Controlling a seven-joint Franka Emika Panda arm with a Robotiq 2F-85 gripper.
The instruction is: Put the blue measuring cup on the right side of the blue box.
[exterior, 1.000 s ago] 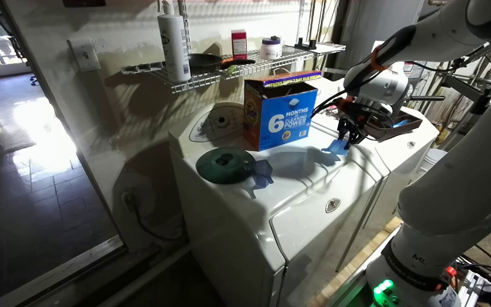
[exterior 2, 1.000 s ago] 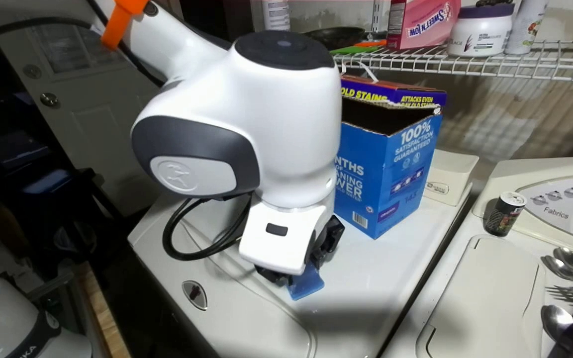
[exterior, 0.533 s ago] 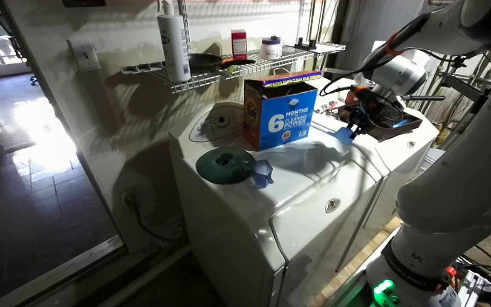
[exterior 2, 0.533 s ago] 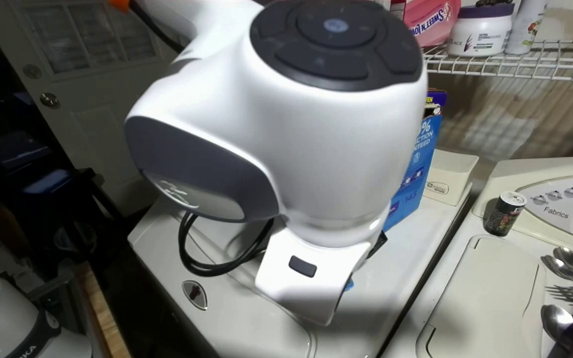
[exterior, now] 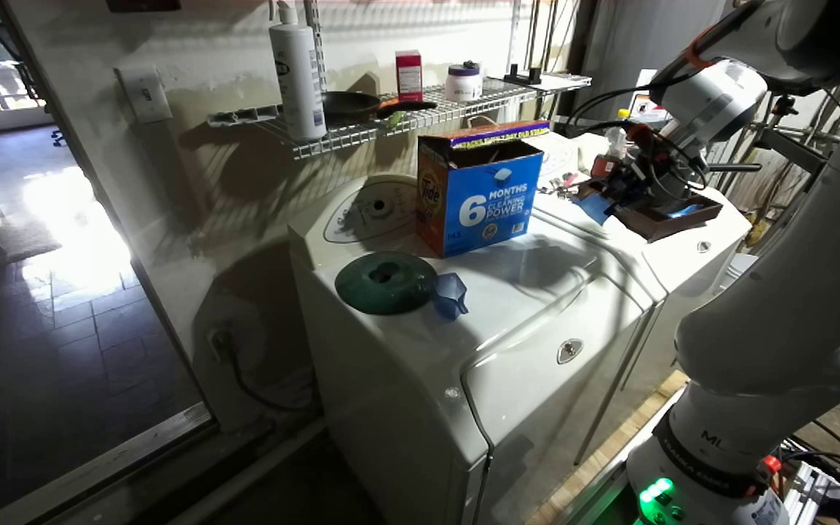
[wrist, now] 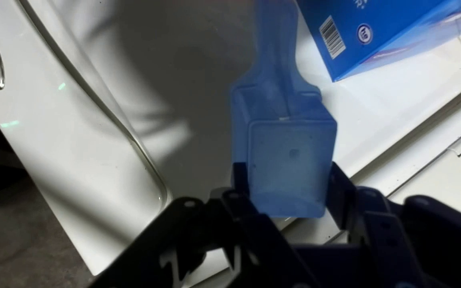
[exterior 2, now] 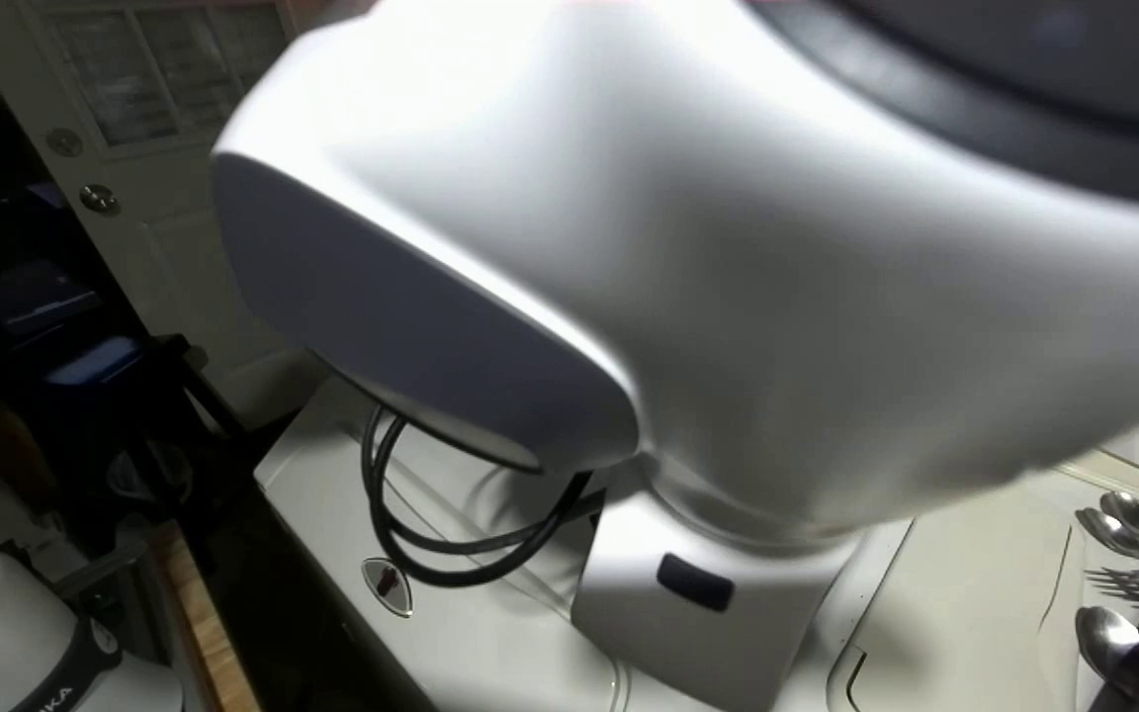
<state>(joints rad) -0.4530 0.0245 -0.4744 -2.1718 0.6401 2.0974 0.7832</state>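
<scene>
The blue measuring cup (wrist: 292,168) is between the fingers of my gripper (wrist: 288,184) in the wrist view, with both fingers against its sides. Its handle points to the top of that view. In an exterior view the cup (exterior: 595,208) hangs below my gripper (exterior: 611,197), raised, to the right of and apart from the blue box (exterior: 493,200). The blue box stands upright with its top open; its lower corner also shows in the wrist view (wrist: 358,44). My arm hides the box, cup and gripper in an exterior view.
A dark green disc (exterior: 383,283) and another blue translucent cup (exterior: 450,295) lie on the white machine (exterior: 507,292). A brown tray (exterior: 664,227) stands near the gripper. A wire shelf (exterior: 362,135) hangs behind. Spoons (exterior 2: 1108,633) and forks lie on the neighbouring machine.
My gripper has carried the blue cup up and to the right, away from the blue box, toward the neighbouring machine. The arm now covers much more of an exterior view.
</scene>
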